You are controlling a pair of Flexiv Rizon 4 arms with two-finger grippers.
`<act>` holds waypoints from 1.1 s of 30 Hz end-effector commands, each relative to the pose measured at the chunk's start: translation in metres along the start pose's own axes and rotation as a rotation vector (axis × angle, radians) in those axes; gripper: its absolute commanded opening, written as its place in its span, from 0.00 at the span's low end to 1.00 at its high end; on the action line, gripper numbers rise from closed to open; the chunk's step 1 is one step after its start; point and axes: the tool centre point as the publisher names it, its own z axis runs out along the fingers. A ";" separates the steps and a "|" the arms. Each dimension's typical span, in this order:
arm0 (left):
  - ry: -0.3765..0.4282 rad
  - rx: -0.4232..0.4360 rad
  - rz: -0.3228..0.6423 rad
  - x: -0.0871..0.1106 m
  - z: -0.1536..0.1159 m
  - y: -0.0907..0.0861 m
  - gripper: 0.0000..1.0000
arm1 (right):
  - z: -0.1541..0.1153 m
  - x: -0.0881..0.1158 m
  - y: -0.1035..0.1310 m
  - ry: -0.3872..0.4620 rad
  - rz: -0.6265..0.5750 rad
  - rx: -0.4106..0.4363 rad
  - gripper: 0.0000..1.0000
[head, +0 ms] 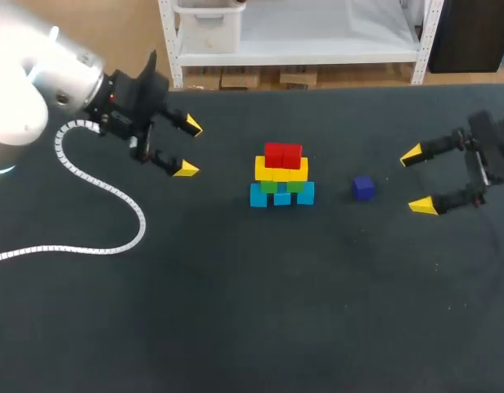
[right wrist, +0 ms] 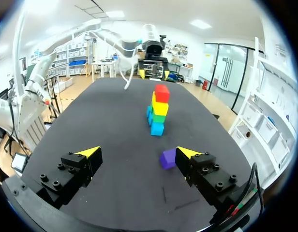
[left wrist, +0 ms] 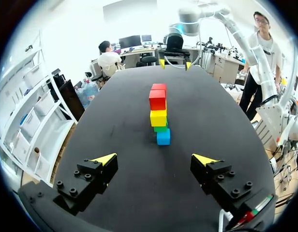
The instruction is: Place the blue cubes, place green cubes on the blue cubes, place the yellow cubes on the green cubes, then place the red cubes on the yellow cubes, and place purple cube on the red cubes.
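Observation:
A stack stands mid-table: blue cubes (head: pixel 260 195) at the bottom, green cubes (head: pixel 269 186), yellow cubes (head: pixel 281 170), and red cubes (head: pixel 283 154) on top. The wrist views show the same stack (left wrist: pixel 158 112) (right wrist: pixel 158 107) ahead of each gripper. The purple cube (head: pixel 363 187) (right wrist: pixel 167 158) lies alone on the table to the stack's right, just ahead of my right gripper's finger. My left gripper (head: pixel 187 147) (left wrist: pixel 152 158) is open, left of the stack. My right gripper (head: pixel 417 179) (right wrist: pixel 134 152) is open, right of the purple cube. Neither holds anything.
The black table (head: pixel 252 311) stretches wide in front of the stack. A white coiled cable (head: pixel 113 213) from my left arm lies on the table at the left.

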 end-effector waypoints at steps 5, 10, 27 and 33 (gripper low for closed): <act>-0.004 0.002 0.002 0.002 -0.001 0.001 1.00 | 0.036 0.007 -0.024 -0.034 0.007 -0.054 1.00; -0.004 0.002 0.002 0.002 -0.001 0.001 1.00 | 0.050 0.015 -0.038 -0.023 -0.064 -0.140 1.00; -0.004 0.002 0.002 0.002 -0.001 0.001 1.00 | 0.070 0.031 -0.059 0.025 -0.109 -0.172 1.00; -0.004 0.002 0.002 0.002 -0.001 0.001 1.00 | 0.075 0.038 -0.054 0.025 -0.093 -0.173 1.00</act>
